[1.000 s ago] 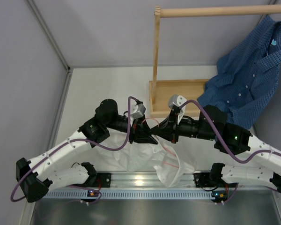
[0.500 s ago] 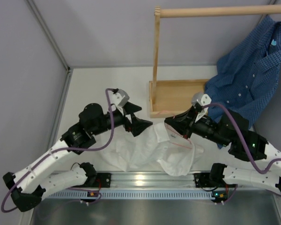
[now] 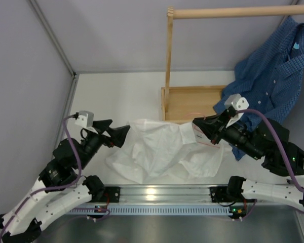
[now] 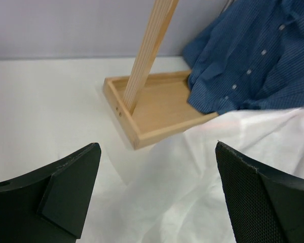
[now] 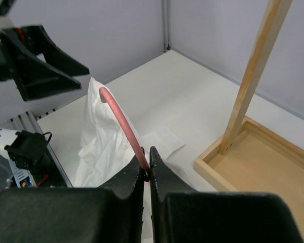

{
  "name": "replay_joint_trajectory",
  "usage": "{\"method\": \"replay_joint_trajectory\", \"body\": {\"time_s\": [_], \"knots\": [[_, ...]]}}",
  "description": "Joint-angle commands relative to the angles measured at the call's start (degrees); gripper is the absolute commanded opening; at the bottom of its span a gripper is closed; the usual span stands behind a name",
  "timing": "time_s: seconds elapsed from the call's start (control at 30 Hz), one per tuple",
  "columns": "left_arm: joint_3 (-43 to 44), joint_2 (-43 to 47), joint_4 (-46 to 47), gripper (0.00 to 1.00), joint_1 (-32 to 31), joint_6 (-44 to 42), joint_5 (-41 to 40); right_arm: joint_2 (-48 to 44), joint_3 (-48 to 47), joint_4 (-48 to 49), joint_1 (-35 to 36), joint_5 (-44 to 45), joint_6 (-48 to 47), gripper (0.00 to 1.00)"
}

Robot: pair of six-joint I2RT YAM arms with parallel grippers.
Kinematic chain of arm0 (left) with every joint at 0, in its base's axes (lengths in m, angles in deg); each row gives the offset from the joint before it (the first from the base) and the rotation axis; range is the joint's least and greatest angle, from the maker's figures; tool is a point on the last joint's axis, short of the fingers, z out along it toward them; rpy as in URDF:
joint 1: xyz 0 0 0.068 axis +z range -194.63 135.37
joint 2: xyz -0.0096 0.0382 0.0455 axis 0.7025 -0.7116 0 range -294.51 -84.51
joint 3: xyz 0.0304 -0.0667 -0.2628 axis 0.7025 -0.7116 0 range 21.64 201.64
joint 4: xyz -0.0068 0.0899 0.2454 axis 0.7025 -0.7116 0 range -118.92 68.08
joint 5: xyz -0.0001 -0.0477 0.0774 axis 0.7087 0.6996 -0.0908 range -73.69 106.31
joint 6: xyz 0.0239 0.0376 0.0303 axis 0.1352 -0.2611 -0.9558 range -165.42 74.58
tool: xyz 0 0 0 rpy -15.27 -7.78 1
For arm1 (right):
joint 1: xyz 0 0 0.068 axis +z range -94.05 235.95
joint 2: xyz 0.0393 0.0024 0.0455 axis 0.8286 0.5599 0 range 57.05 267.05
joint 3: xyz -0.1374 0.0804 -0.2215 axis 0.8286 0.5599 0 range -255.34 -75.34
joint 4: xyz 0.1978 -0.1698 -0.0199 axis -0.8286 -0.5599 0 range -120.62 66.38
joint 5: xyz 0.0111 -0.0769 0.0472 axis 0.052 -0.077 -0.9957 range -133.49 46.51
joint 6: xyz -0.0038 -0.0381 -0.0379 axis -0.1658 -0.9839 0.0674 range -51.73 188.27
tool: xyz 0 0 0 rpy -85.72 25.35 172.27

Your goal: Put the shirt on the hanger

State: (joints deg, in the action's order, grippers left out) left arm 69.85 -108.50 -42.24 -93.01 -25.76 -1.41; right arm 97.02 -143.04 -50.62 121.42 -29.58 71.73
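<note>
Left pincer (image 3: pixel 115 132) stands wide open and holds nothing, its tips just beside the 9 o'clock edge of the shirt (image 3: pixel 162 152), which hangs from the hanger mid-view from above. Right pincer (image 3: pixel 198 132), at the shirt's 3 o'clock side, is clamped on the hanger (image 5: pixel 122 119), whose pink wire rises from the jaws against the white cloth. The wooden tray (image 3: pixel 192 101) sits at the shirt's 12 o'clock, the blue checked shirt (image 3: pixel 268 86) at 2 o'clock.

The shirt (image 3: pixel 162 152) hangs from the hanger above the table (image 3: pixel 121 96) before the frame (image 3: pixel 168 61) (second shirt (image 3: pixel 268 86) draped at right).
</note>
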Motion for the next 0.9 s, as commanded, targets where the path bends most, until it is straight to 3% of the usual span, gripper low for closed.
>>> {"method": "replay_joint_trajectory", "body": {"time_s": [0.0, 0.2, 0.4, 0.47, 0.5, 0.53, 0.57, 0.6, 0.73, 0.77, 0.87], "knots": [[-2.7, -3.5, -6.5, 0.97, 0.0, 1.6, -1.6, -1.3, -5.2, -0.8, 0.2, 2.9, -2.1, 0.0], [-5.2, -8.0, -2.7, 0.89, 0.0, 3.0, 4.0, -3.0, -7.1, -2.7, 0.2, 1.4, -1.7, 0.0], [-8.2, -10.9, 14.0, 0.89, 0.0, 2.0, 14.6, -3.7, -7.1, -2.7, 0.2, 1.9, -1.6, 0.0], [-9.3, -11.6, 19.1, 0.75, 0.0, 1.8, 17.4, -3.9, -7.1, -2.8, 0.2, 1.8, -1.6, 0.0], [-9.9, -12.8, 19.8, 0.59, 0.0, 1.6, 17.5, -4.2, -7.0, -2.8, 0.2, 1.9, -1.6, 0.0], [-9.8, -13.6, 19.7, 0.2, 0.0, 1.8, 15.9, -4.3, -7.0, -2.7, 0.2, 2.0, -1.6, 0.0], [-9.7, -14.4, 19.8, 0.04, 0.0, 1.8, 14.2, -4.4, -7.0, -2.8, 0.2, 2.3, -1.7, 0.0], [-9.4, -16.1, 19.4, 0.0, 0.0, 1.9, 12.1, -4.6, -6.9, -2.7, 0.2, 2.8, -1.7, 0.0], [-7.1, -18.6, 9.6, 0.0, 0.1, 9.7, -10.9, -5.6, -6.1, -3.1, 0.2, 7.1, -2.0, 0.0], [-6.0, -18.8, 7.1, 0.0, 0.2, 11.5, -21.6, -5.7, -5.8, -3.2, 0.2, 9.2, -2.2, 0.0], [-5.8, -19.8, 2.2, 0.0, 0.8, 15.4, -30.3, -7.0, -4.0, -3.4, 0.1, 11.8, -2.9, 0.0]]}}
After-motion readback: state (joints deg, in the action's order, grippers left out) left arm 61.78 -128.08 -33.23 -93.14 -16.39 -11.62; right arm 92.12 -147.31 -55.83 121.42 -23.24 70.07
